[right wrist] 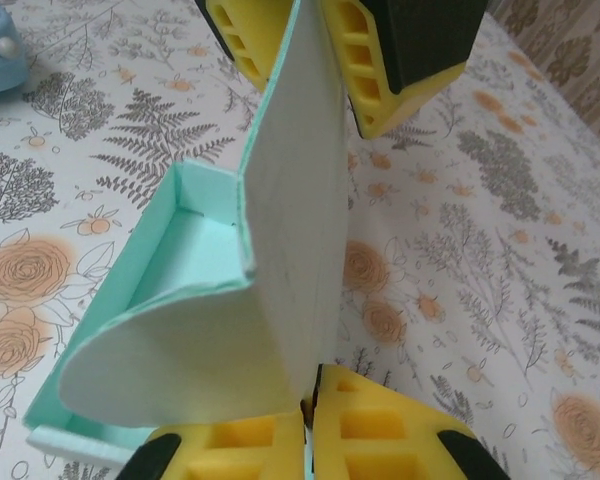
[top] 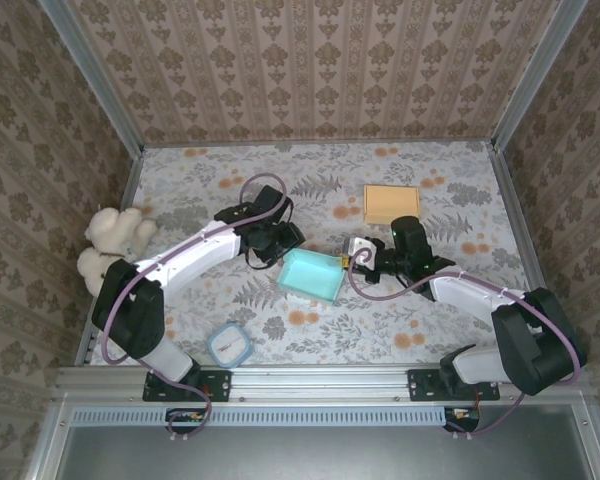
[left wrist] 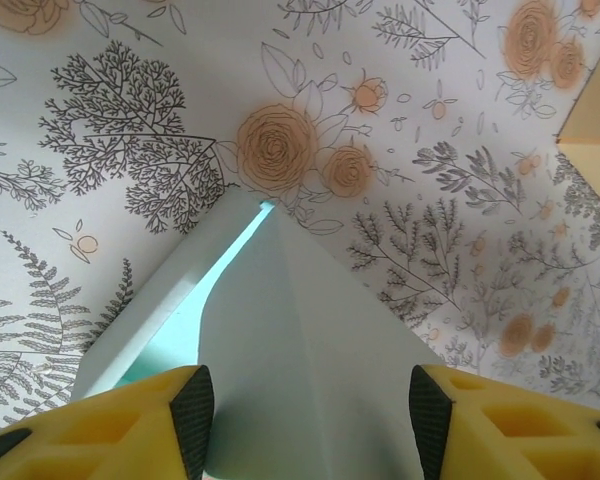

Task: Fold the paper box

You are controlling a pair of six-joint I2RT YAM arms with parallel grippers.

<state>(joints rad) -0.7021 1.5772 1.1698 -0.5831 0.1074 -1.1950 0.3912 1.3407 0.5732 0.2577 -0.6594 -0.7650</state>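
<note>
Paper box (top: 312,276) is sitting near the middle of the bench (top: 460,300), its flap (right wrist: 290,200) standing upright because the right hand (right wrist: 308,405) is pinching its edge while the left hand (left wrist: 305,400) is straddling it wide, likely to crease it.

floral table (top: 380,335) | paper box (top: 310,277) | orange box (top: 391,203) | blue container (top: 229,345)

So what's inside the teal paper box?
Only its own teal floor and walls show inside the paper box. The curled white flap, pinched by the right gripper, covers the near part, so anything under it is hidden.
</note>
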